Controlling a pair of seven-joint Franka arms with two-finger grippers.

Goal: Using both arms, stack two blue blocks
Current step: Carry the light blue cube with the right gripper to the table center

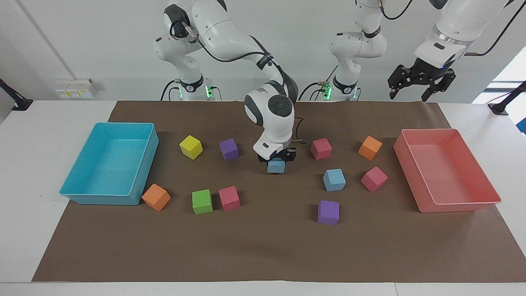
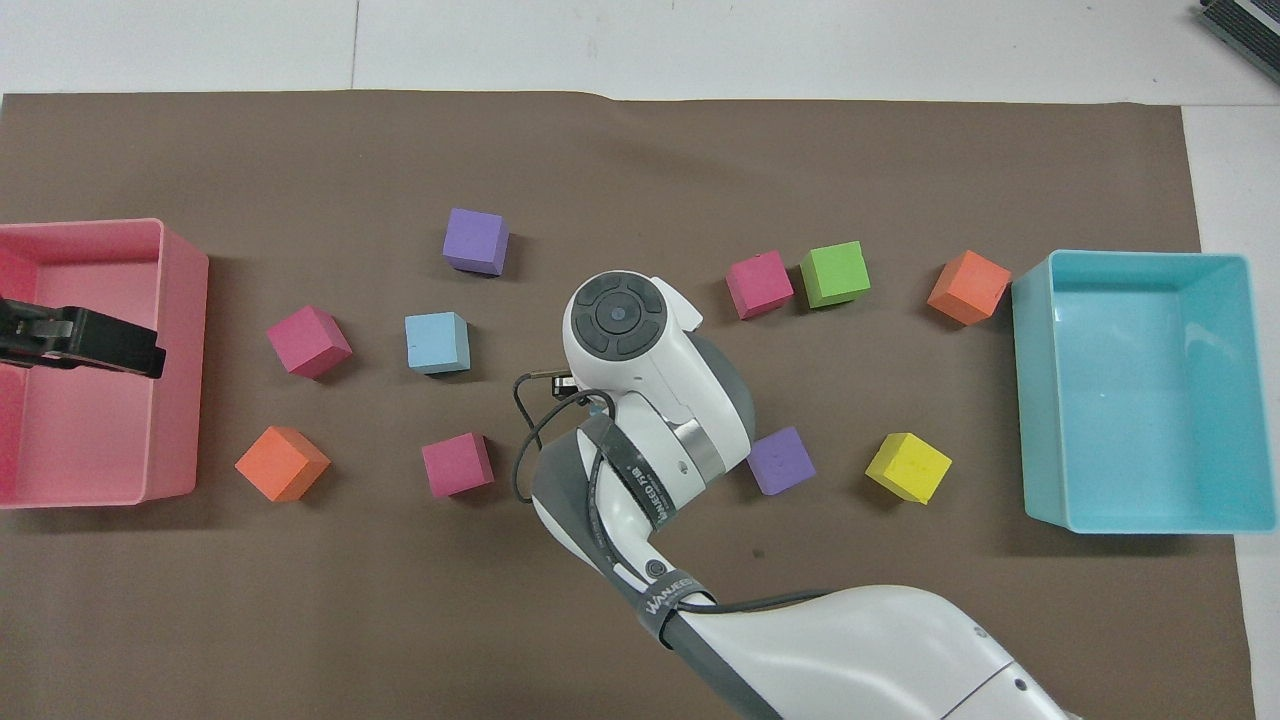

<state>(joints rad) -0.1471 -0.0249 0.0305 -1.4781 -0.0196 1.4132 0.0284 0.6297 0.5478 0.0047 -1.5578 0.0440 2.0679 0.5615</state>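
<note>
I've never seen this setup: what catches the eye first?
The white right arm's pincer over mid-mat, gripping a small sky-blue foam cube. A second sky-blue cube sits on the brown mat toward the left arm's end. The left pincer waits open above the pink tray.

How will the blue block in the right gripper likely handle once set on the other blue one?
The held blue block looks foam-like, so probably light. Flat cube faces should sit without rolling on the other blue block.

One blue block [image 1: 276,166] gripped; other blue block [image 1: 334,179] on mat.
</note>
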